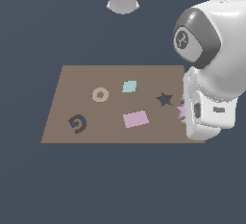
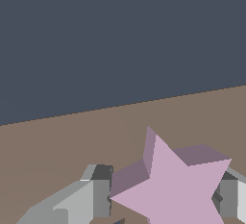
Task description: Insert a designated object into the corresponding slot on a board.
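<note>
The star (image 2: pixel 175 189) is a pale pink, five-pointed block with darker side faces. It sits between the gripper (image 2: pixel 163 196) fingers, which close on it, over the board (image 1: pixel 77 81) near the slot (image 1: pixel 164 99).

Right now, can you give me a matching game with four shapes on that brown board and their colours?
Shapes:
1. ring
2. diamond
3. rectangle
4. spiral cutout

Colours:
A. dark navy
B. tan
C. pale pink
D. light teal

Pairs: 1-B, 2-D, 3-C, 4-A
</note>
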Robot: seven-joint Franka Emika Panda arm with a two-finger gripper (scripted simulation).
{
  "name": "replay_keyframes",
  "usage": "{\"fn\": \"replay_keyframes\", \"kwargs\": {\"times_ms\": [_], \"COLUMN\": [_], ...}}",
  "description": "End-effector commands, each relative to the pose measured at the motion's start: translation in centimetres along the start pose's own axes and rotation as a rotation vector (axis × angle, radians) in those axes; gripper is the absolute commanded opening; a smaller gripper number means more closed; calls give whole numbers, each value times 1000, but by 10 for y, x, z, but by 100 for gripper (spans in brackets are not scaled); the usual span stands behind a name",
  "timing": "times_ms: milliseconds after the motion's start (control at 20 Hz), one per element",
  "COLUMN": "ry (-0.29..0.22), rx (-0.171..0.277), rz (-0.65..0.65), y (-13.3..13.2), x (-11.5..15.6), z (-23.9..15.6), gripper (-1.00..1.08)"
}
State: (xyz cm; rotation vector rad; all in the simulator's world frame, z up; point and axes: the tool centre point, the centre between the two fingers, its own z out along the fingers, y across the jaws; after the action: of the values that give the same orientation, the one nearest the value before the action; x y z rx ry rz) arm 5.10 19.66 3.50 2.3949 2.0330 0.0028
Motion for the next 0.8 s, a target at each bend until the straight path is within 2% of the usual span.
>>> {"fn": "replay_keyframes", "kwargs": {"times_ms": [0, 750], "ry": [0, 0], "rx": [-1, -1], "rz": [-109, -725], "y": [-5, -31], "x": [-1, -20], "z": [-1, -3], "gripper": [-100, -100]}}
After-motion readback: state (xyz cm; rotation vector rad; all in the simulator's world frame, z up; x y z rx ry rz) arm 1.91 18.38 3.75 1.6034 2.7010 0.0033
